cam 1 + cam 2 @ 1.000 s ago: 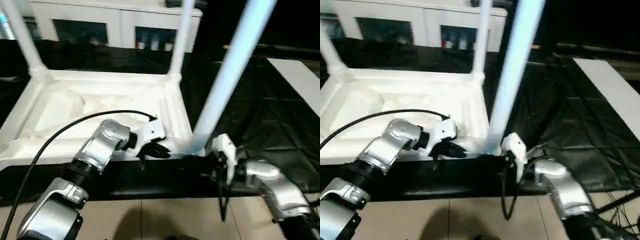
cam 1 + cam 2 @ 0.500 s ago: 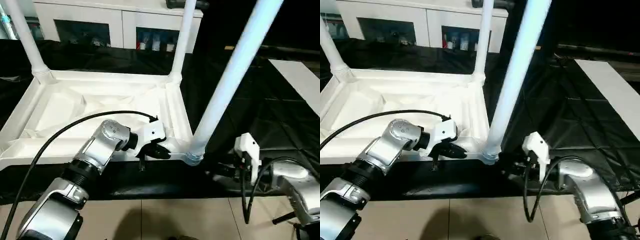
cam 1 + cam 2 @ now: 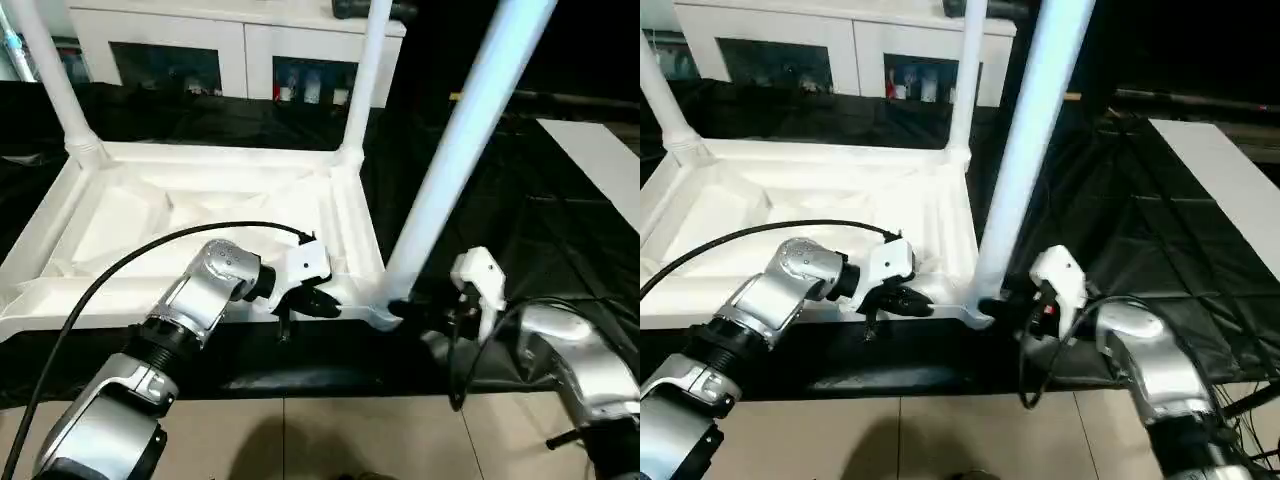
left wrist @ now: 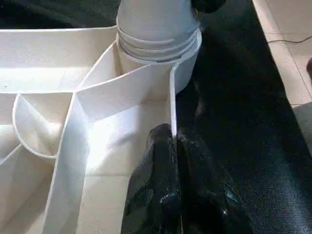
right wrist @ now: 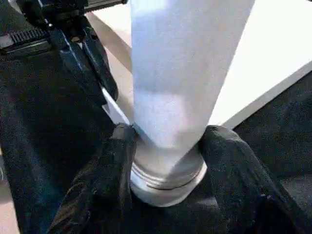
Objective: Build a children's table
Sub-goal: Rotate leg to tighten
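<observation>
Right wrist view, right gripper (image 5: 168, 161) clasping near leg (image 5: 183, 87) base, left gripper (image 4: 176, 146) pinching tabletop (image 3: 120, 215) rim beside it.

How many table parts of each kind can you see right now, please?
Tabletop: 1
Legs: 3 – far left, far right, near leg between the right gripper fingers
Total: 4

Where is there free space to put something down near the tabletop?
The black cloth right of the tabletop, up to the white board, is bare. The near right corner is crowded: the right gripper grips the leg there, and the left gripper pinches the rim.
</observation>
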Tool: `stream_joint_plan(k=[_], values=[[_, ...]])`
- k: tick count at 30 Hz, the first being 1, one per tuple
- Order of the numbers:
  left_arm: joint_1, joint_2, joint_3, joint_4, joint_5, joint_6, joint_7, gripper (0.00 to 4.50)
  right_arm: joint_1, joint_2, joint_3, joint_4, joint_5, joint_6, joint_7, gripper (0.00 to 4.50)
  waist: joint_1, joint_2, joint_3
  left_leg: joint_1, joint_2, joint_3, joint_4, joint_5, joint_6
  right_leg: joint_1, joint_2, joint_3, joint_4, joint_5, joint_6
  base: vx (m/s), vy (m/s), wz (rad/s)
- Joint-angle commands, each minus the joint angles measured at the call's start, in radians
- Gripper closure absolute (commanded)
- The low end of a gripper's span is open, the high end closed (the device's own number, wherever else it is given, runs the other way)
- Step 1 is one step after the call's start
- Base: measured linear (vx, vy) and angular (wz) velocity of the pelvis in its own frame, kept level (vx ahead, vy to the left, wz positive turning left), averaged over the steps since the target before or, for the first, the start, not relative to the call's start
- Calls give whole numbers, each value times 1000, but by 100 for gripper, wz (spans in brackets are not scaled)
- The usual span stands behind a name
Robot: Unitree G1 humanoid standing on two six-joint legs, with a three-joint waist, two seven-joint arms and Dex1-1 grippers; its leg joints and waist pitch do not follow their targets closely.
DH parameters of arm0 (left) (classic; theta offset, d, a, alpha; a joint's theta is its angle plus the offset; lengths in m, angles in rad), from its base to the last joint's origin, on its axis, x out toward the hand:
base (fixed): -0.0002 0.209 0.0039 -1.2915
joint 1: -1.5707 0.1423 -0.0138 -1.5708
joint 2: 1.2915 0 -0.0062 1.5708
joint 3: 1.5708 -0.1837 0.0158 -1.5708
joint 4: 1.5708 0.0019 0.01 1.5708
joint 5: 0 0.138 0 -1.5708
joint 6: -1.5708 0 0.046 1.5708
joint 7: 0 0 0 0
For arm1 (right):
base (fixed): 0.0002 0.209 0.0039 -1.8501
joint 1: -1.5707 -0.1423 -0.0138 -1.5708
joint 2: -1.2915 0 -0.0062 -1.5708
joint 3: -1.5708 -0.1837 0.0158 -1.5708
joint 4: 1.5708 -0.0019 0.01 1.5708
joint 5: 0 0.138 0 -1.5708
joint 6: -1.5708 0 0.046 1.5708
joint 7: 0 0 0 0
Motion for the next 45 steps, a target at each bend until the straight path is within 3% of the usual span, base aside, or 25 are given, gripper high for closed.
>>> stream_joint_plan(k=[1,2,6,26,27,30,36,45], values=[[13,-5,-49,24,31,14,-12,450,-28,17,15,45,-20,-11,-21,221,1,4,-63,-15,11,5,-65,-123,83,75,-52,27,-67,-170,-249,0,0,0],[13,-5,-49,24,31,14,-12,450,-28,17,15,45,-20,-11,-21,221,-2,8,-61,-14,11,4,-67,-141,77,73,-53,27,-71,-208,-242,0,0,0],[14,1,-46,28,31,11,-10,450,-51,36,24,95,-30,-31,-15,221,-9,4,-59,-14,11,3,-68,-159,67,69,-53,27,-78,-286,-212,0,0,0],[13,3,-47,29,32,12,-10,450,-74,63,18,159,-28,-62,-9,320,-25,5,-57,-15,9,-1,-72,-217,61,61,-51,24,-93,-409,-172,0,0,0],[13,3,-47,28,32,12,-10,450,-75,65,15,162,-28,-64,-13,277,-26,5,-57,-15,9,-1,-72,-218,60,60,-51,24,-93,-410,-172,0,0,0],[16,3,-46,23,34,15,-13,450,-82,69,-1,173,-16,-55,-14,281,-26,6,-57,-14,9,-1,-72,-224,61,58,-51,25,-94,-408,-175,0,0,0],[18,2,-45,23,37,15,-14,450,-85,68,-2,171,-8,-48,2,216,-26,5,-57,-14,11,0,-73,-209,65,60,-50,25,-88,-354,-196,0,0,0],[20,4,-44,22,37,16,-12,450,-109,95,30,225,-68,-92,-33,159,-25,7,-56,-14,12,0,-75,-207,57,59,-52,26,-87,-351,-200,0,0,0]])
